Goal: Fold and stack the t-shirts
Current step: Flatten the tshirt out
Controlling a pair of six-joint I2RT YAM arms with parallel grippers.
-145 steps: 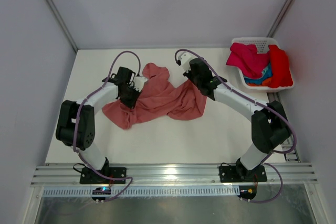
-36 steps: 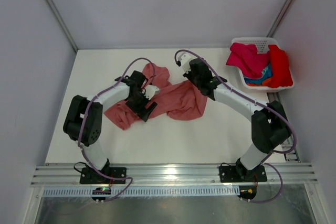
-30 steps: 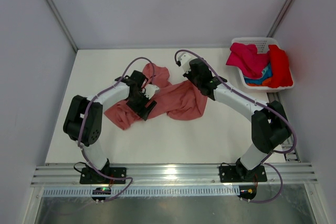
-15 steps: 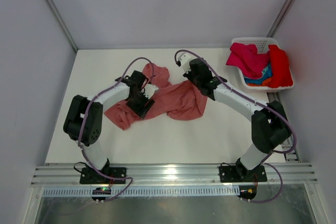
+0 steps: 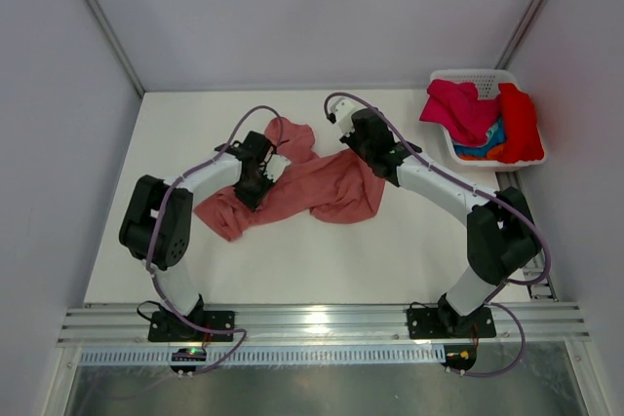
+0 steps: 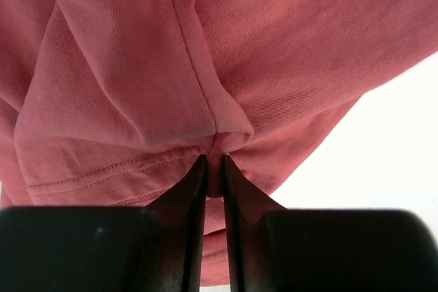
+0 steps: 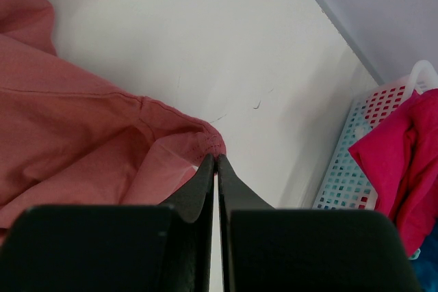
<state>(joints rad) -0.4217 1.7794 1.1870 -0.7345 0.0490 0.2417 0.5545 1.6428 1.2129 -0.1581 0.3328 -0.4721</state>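
A salmon-pink t-shirt (image 5: 322, 187) lies crumpled in the middle of the white table (image 5: 331, 250). My left gripper (image 5: 253, 192) sits over its left part. In the left wrist view the gripper (image 6: 213, 162) is shut on a pinched fold of the pink t-shirt (image 6: 274, 46) beside a seam. My right gripper (image 5: 353, 148) is at the shirt's far right corner. In the right wrist view it (image 7: 216, 158) is shut on the hemmed corner of the pink t-shirt (image 7: 68, 121). More t-shirts fill the basket: magenta (image 5: 458, 109), red (image 5: 522, 124), blue (image 5: 492, 138) and orange (image 5: 473, 155).
The white plastic basket (image 5: 468, 75) stands at the table's far right corner; its mesh wall (image 7: 349, 176) and the magenta t-shirt (image 7: 404, 155) show in the right wrist view. Grey walls enclose the table on three sides. An aluminium rail (image 5: 322, 323) runs along the near edge.
My left gripper has closed from wide open onto a fold of the pink t-shirt and shifted slightly down. The right arm and its grip have not moved.
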